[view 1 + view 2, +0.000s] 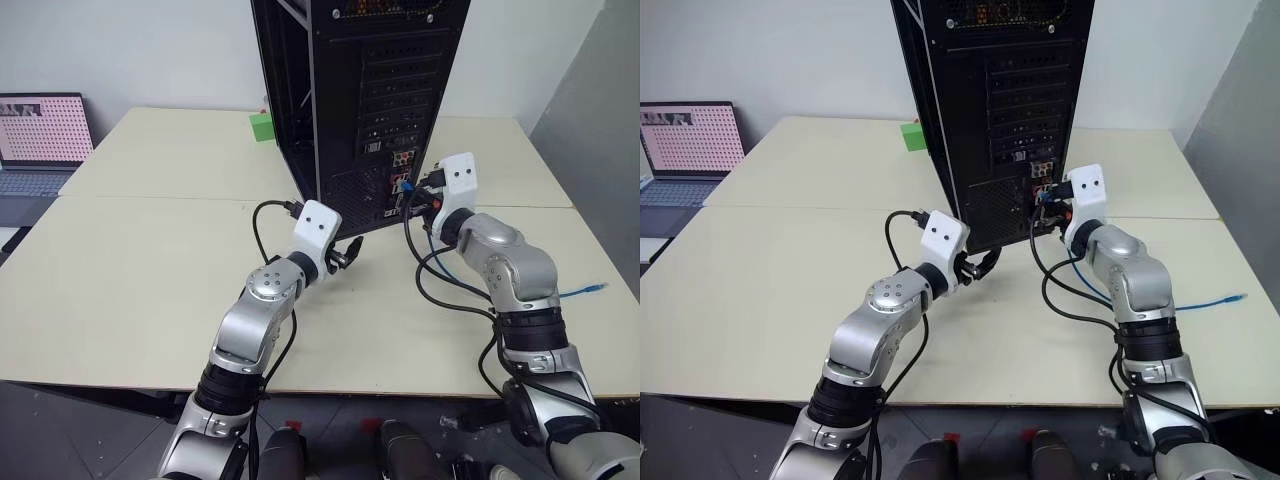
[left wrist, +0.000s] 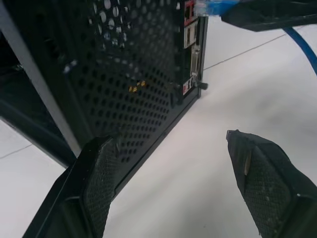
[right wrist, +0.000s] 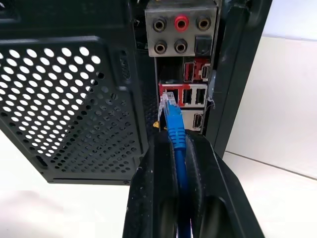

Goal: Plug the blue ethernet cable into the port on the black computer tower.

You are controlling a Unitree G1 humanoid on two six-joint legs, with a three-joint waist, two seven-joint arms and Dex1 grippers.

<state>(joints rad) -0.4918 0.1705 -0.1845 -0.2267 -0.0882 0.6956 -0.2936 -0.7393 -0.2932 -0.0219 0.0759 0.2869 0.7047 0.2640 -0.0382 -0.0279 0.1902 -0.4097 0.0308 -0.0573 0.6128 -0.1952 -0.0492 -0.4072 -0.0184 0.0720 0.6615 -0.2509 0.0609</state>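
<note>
Now right fingers (image 3: 178, 148) pinch the blue cable (image 3: 174, 126) behind its plug, near the tower (image 1: 370, 100); left fingers (image 2: 173, 173) wide, empty. Best: square the plug, push straight.

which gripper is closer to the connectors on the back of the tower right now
Right. The right gripper, shut on the blue ethernet cable, holds the plug just short of the connector cluster. The left gripper is open, low by the tower's mesh corner, farther off.
</note>
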